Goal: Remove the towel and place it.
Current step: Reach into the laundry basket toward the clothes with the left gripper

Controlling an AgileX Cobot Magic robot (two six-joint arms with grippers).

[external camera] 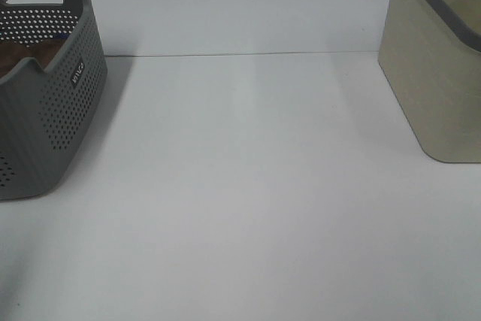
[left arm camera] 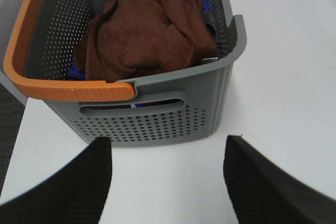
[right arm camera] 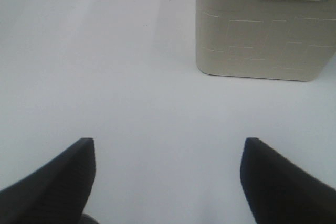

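The reddish-brown towel [left arm camera: 144, 32] lies crumpled inside the grey perforated basket [left arm camera: 157, 121], on top of a blue cloth [left arm camera: 73, 71]. In the exterior high view the basket [external camera: 64, 110] stands at the far left, with a sliver of the towel [external camera: 22, 54] showing over its rim. My left gripper [left arm camera: 168, 150] is open, short of the basket's near wall and handle slot, holding nothing. My right gripper [right arm camera: 168, 150] is open over bare table, empty, facing the beige bin [right arm camera: 265, 24]. Neither gripper shows in the exterior high view.
An orange handle [left arm camera: 31, 61] arcs over the grey basket's rim. The beige bin with a dark rim [external camera: 436, 65] stands at the far right of the white table [external camera: 248, 186]. A table edge shows beside the grey basket [left arm camera: 10, 114].
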